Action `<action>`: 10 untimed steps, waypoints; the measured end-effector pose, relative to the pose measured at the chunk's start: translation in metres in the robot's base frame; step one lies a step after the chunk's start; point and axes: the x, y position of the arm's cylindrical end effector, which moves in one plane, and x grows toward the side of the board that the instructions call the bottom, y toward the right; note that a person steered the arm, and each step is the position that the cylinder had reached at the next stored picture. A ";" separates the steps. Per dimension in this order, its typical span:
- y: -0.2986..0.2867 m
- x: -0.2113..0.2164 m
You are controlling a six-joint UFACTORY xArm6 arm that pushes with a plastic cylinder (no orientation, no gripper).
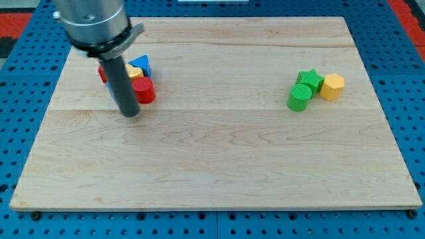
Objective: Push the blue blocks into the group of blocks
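A pale wooden board [219, 153] on a blue pegboard bench [405, 60], blocks split into two bunches, upper left and right of the frame.

Over on the right, three of them: a green star [309, 79], a green cylinder [299, 97] just below it, and a yellow hexagon-like block [332, 86] snug against the star. Upper left, the rod stands in front of the cluster, and the tip [130, 113] sits just left of and below the red cylinder [143, 90], close beside it. One blue triangle [141, 64] shows plainly, point up, glossy, at the top of that cluster; a yellow block [133, 72], shape unclear, nestles under it; a sliver of another red block [102, 72] peeks out left of the rod. A second blue block can just be made out behind the rod. The arm has no claw, just the bare rod, holding nothing.
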 end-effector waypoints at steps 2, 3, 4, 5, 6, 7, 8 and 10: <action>0.031 -0.031; 0.010 -0.031; 0.002 -0.031; 0.059 -0.031; 0.108 -0.058; 0.105 -0.112; 0.045 -0.130; -0.041 -0.128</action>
